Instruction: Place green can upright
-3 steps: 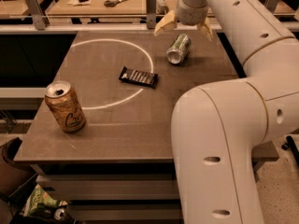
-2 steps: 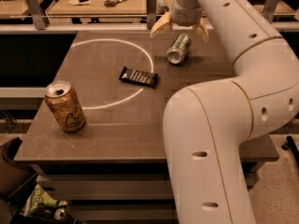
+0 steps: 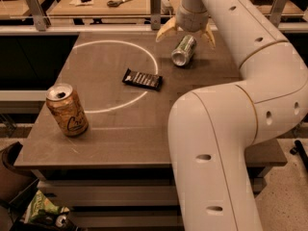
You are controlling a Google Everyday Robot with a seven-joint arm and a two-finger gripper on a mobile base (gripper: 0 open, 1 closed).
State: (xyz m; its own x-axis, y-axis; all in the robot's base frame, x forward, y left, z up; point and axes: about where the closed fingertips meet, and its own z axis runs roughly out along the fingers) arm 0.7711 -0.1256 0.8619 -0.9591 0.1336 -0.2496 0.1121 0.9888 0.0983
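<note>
Camera view. Over the last second the arm's elbow has swung left and the gripper (image 3: 187, 33) has sunk slightly toward the green can (image 3: 184, 50). The can has not shifted and lies on its side on the desk (image 3: 120, 129). The fingers (image 3: 166, 32) are spread, straddling the can's far end just above it, apparently not touching. The wrist points down at a slight tilt over the can.

The step looks like approach-to-grasp. The next move likely calls for lowering, pinching across the body, then tipping it onto an end. A snack bar (image 3: 142, 79) lies left of the can, clear.
</note>
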